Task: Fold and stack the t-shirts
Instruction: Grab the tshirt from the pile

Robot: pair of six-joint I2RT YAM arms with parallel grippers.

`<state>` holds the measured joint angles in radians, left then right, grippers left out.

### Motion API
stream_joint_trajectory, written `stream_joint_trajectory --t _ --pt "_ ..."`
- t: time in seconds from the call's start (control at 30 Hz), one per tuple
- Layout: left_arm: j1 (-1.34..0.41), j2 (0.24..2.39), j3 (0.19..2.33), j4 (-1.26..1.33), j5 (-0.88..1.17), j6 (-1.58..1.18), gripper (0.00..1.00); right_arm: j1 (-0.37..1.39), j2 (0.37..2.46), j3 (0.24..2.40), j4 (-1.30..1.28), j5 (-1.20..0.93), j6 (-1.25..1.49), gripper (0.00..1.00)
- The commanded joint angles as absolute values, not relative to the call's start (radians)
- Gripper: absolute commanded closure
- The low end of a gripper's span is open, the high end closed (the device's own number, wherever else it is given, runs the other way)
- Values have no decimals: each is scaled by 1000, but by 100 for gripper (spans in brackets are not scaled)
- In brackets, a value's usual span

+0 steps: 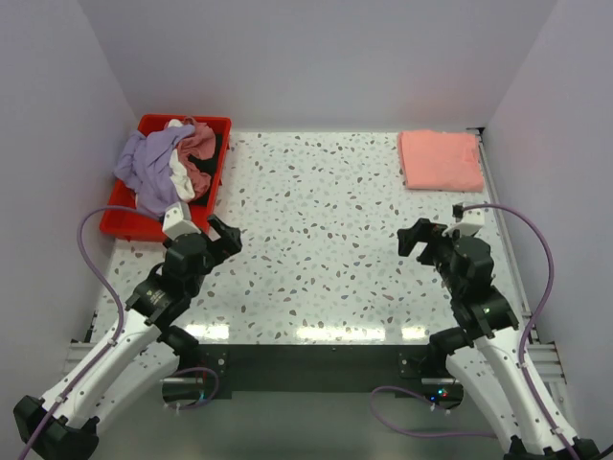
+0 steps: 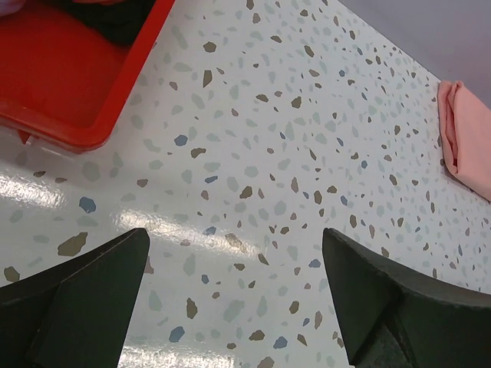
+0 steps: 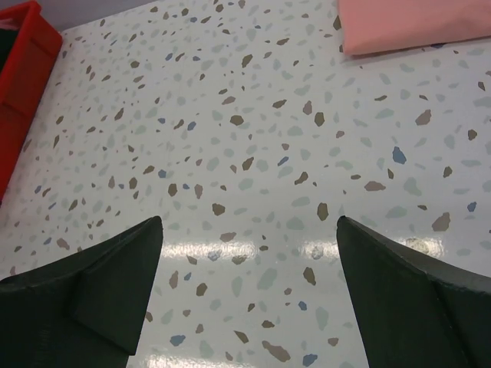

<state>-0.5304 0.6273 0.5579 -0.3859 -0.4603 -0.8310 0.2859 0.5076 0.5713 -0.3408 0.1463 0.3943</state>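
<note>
T-shirts lie in 2 places: a folded salmon-pink t-shirt (image 1: 441,160) on the table (image 1: 326,249), well ahead of the right fingers (image 3: 100,291), and a crumpled lavender, white and rose heap (image 1: 168,163) in the red tray (image 1: 124,228), just ahead-left of the left fingers (image 2: 84,299); both pairs are spread wide, holding nothing

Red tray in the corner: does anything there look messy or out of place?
Yes. The t-shirts in the red tray lie in a crumpled heap, and the lavender shirt spills over its left rim. The salmon-pink shirt at far right lies neatly folded.
</note>
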Motion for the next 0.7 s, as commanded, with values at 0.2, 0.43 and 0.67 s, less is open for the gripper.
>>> stream_joint_trajectory --t 0.2,0.43,0.67 --pt "-526 701 598 -400 -518 -885 0 285 486 546 -267 132 420 1" --pt "-523 827 706 -430 -687 -919 0 284 483 537 -258 97 405 1" --pt "-453 1037 889 -465 -733 -879 0 285 489 522 -236 55 407 1"
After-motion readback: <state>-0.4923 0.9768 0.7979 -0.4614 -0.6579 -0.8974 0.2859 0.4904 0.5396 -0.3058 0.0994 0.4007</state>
